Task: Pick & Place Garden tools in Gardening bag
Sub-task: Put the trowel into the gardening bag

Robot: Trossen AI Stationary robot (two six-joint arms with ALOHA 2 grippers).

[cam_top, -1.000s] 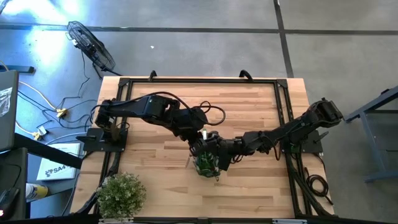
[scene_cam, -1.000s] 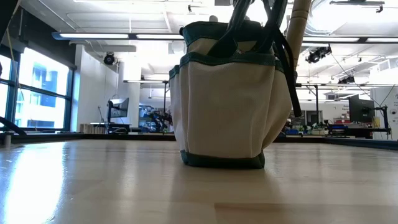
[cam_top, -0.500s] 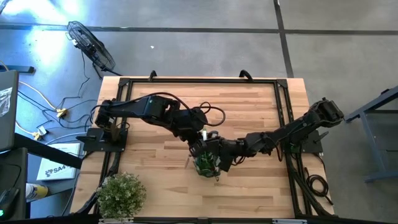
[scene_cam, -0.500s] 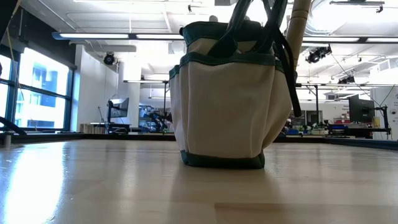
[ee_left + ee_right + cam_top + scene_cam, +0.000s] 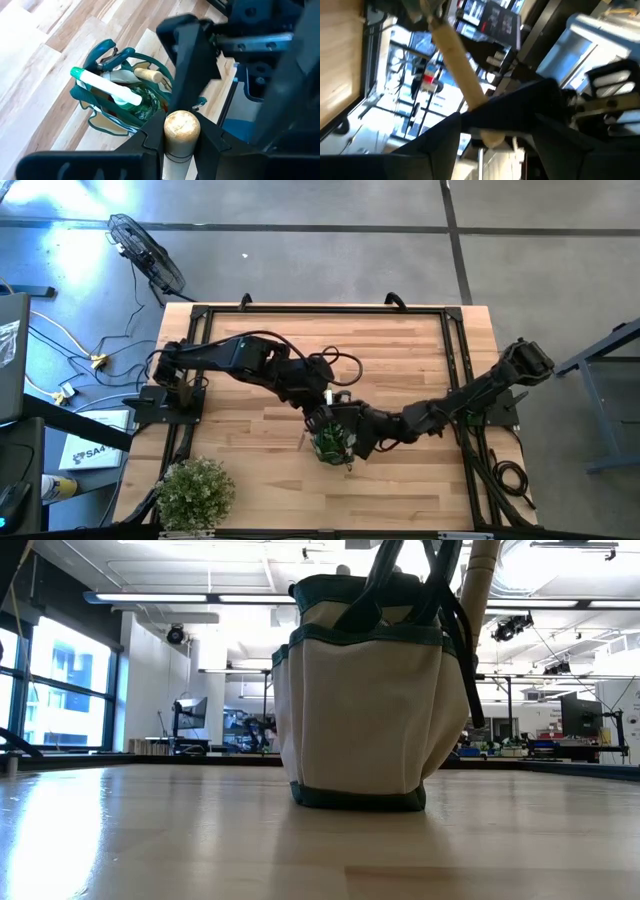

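The left gripper [image 5: 322, 412] hovers over the gardening bag [image 5: 331, 442], its fingers clamped on the rounded end of a wooden handle [image 5: 182, 128]. Directly beneath it the bag stands upright on the wooden table [image 5: 400, 350], already holding a green-and-white tool [image 5: 106, 88], teal-handled shears [image 5: 107, 52] and another wooden handle [image 5: 148, 75].

Just to its right, the right gripper [image 5: 352, 436] hovers above the bag. Its fingers appear partly open around a pale wooden handle [image 5: 461, 72], probably the same tool.

To seat this tool well, I judge that it should be lowered straight into a free gap, clear of the loop handles, with only one gripper letting go once the blade is inside, so the soft bag does not tip.

The tool's metal end is hidden inside the bag. In the low view the arms are cut off above the bag [image 5: 365, 700], and only a handle [image 5: 478, 580] pokes out.
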